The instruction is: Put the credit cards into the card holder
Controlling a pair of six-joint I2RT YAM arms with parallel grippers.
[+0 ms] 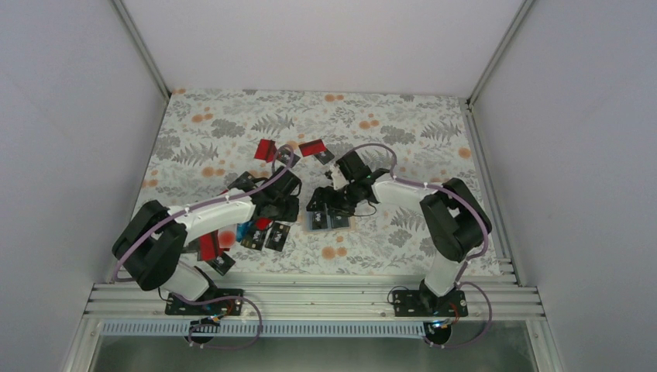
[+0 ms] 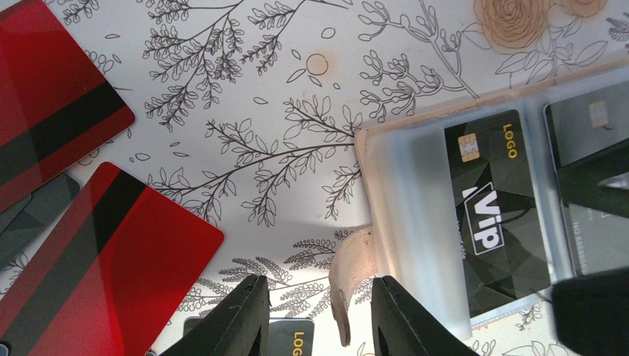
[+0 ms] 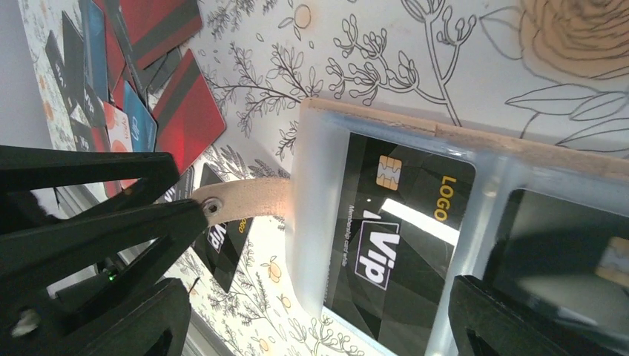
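Closest to the arm bases, some loose credit cards (image 1: 209, 246), red, black and one blue, lie scattered on the flowered worktop (image 1: 232, 124) beside the left arm, so I think the next card is to be taken from there. A little further in lies the card holder (image 1: 329, 221), open and flat. The step in hand seems to be to hold it steady while one more card goes in. To do this well, I would keep the strap (image 2: 348, 278) low and not pull on it, because a tug could turn or fold the holder. I would also bring the new card nearly flat to a pocket with room, since the pocket next to the strap has a black card (image 2: 489, 200) in it. The left pincer (image 2: 319, 280) stands half apart around that strap. The strap leans on one finger and the cloth shows on the other side, so it is not clamped. The right pincer (image 3: 317, 289) is spread wide over the holder and grips nothing; whether a finger presses the plastic I cannot tell. Farthest away, two red cards (image 1: 266, 149) and two black ones lie well apart from the holder.
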